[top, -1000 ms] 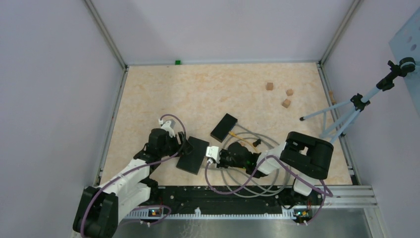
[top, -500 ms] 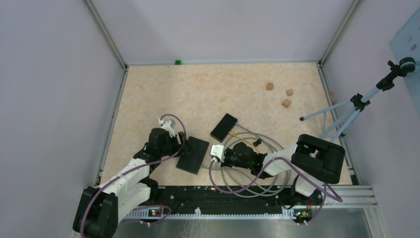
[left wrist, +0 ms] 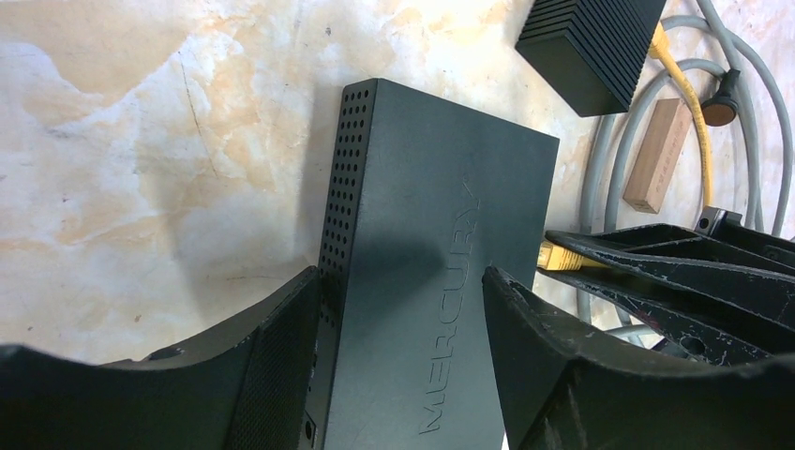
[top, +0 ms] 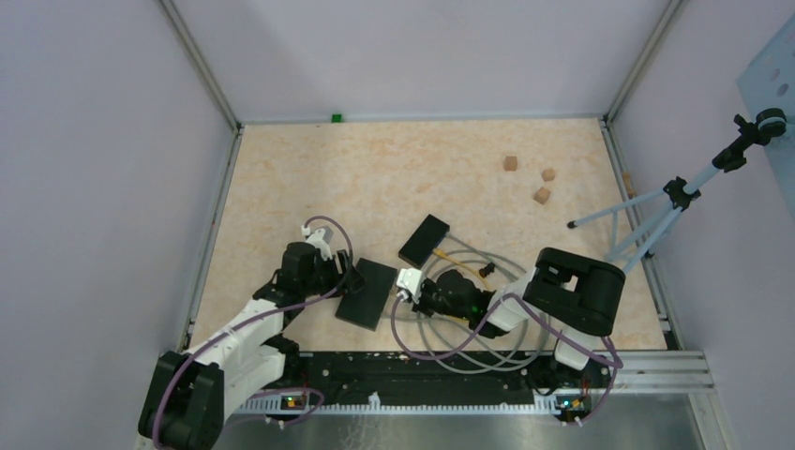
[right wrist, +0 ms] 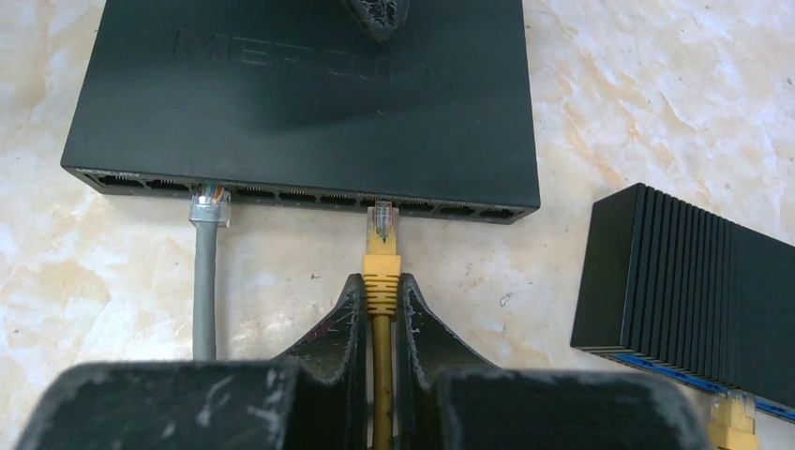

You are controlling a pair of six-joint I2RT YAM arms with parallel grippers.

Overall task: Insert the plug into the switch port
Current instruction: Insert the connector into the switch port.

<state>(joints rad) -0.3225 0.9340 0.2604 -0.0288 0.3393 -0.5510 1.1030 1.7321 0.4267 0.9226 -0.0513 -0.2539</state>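
The switch (right wrist: 309,103) is a flat black box marked MERCURY, with its port row facing my right wrist camera. My right gripper (right wrist: 382,281) is shut on the yellow boot of the plug (right wrist: 382,246). The plug's clear tip sits at the mouth of a middle port, and how deep it goes I cannot tell. From above, the switch (top: 367,293) lies between both grippers. My left gripper (left wrist: 403,272) stands open astride the switch (left wrist: 441,216). One of its fingers (left wrist: 281,328) is against the perforated back side, the other over the top face.
A grey cable (right wrist: 206,272) is plugged into a port further left. A second ribbed black box (right wrist: 694,300) lies to the right with a yellow plug in it. Grey cable loops (top: 450,349) lie under my right arm. Wooden blocks (top: 542,195) and a tripod (top: 656,211) stand at the right.
My right arm's elbow swung right, then back left, and its gripper with the plug edged slightly toward the switch. The left arm and the switch barely moved.
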